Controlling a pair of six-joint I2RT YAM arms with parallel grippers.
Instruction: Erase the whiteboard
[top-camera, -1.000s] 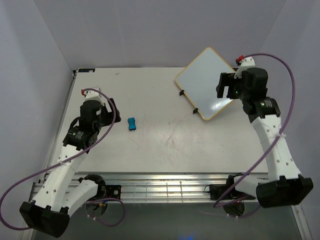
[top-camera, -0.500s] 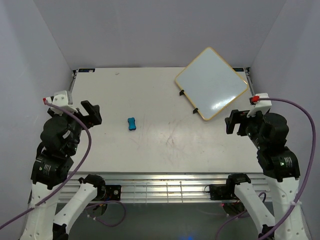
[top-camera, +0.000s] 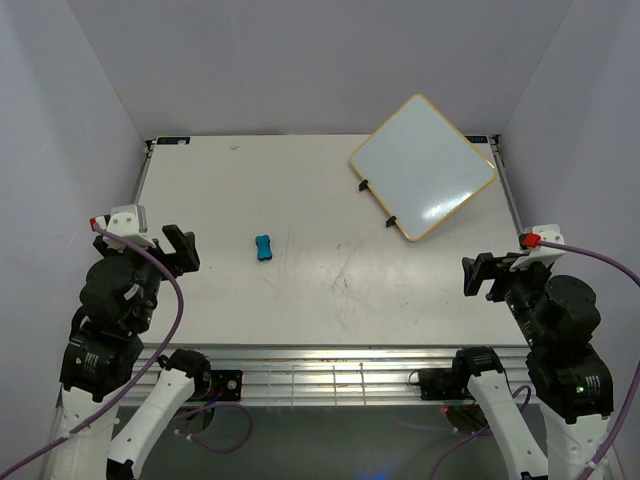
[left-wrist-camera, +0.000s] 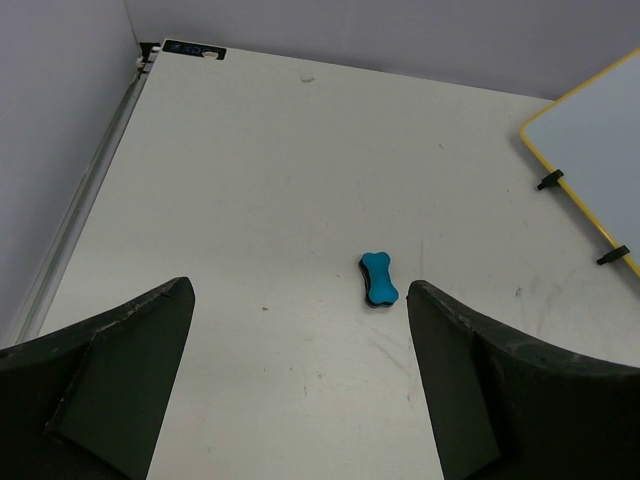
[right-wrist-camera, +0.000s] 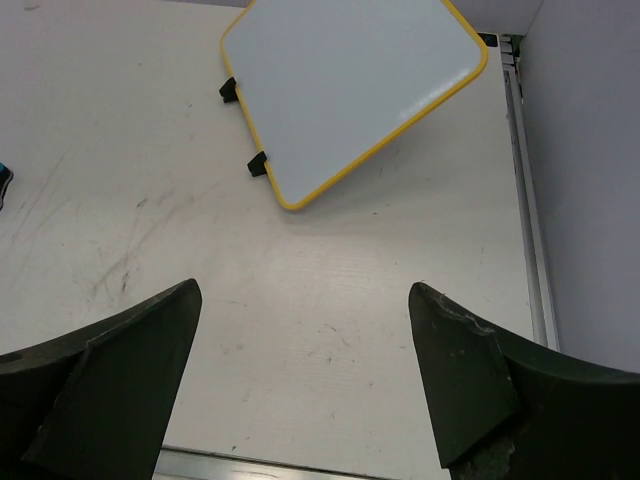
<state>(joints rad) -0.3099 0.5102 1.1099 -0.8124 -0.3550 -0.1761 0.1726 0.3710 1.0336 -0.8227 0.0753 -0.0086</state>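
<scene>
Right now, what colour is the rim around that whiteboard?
The whiteboard has a yellow frame; right wrist view shows it best.

You have no text here that you can read. The one label you see is a small black strip (left-wrist-camera: 193, 48) at the far left corner of the table (left-wrist-camera: 300, 200), and its pale print is too small to make out. The whiteboard (top-camera: 423, 167) shows you a plain white face.
</scene>
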